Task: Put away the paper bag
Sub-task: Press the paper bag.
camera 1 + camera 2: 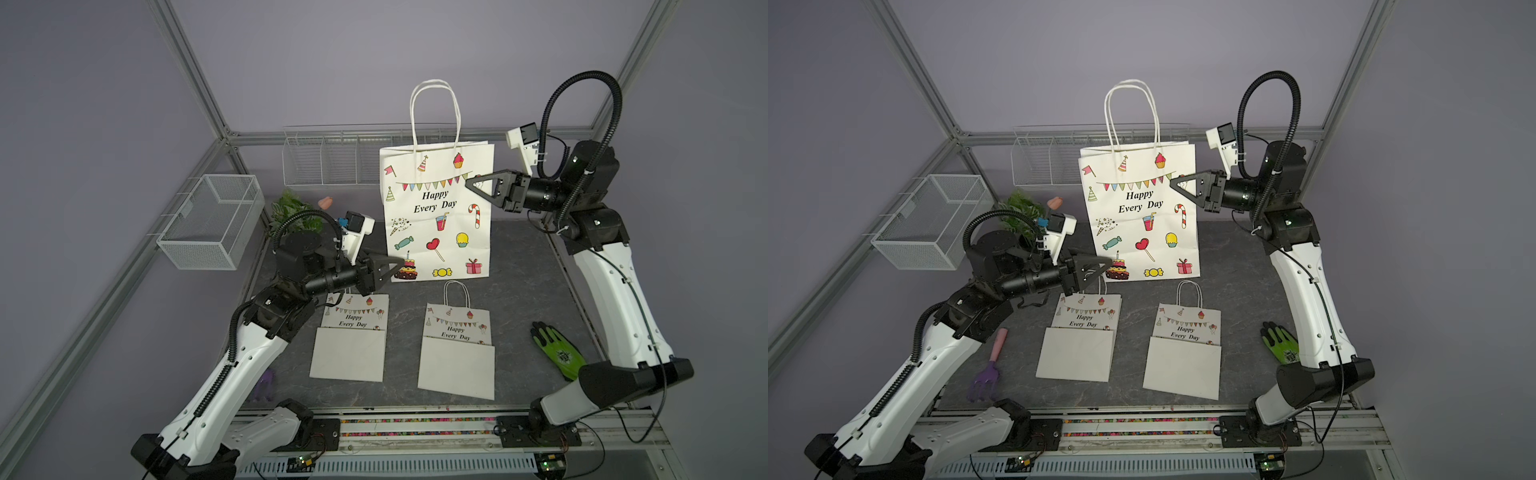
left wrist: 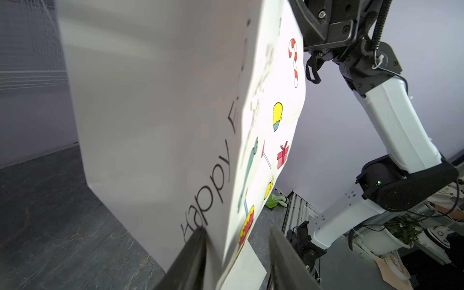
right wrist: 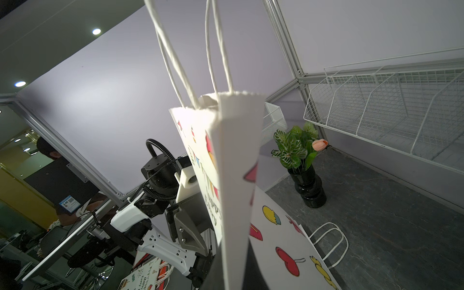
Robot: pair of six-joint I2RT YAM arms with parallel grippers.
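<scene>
Two folded bags [image 1: 351,336] lie flat on the dark table [image 1: 523,291] just in front of the paper bag [image 1: 436,208] held up in the air, with a green glove [image 1: 557,349] off to its right-arm side. Left gripper [image 1: 399,262] straddles the bag's lower corner, jaws spread, one finger touching the side panel. Right gripper [image 1: 468,183], jaws pressed together, pinches the opposite edge high up. Bare tabletop shows below the upright bag on both sides, and a wire rack [image 1: 324,166] runs close behind.

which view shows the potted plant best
Right wrist: whole plant and black vase, unobstructed. In both top views the left arm hides all but leaves and pink bud. Left wrist misses it.
</scene>
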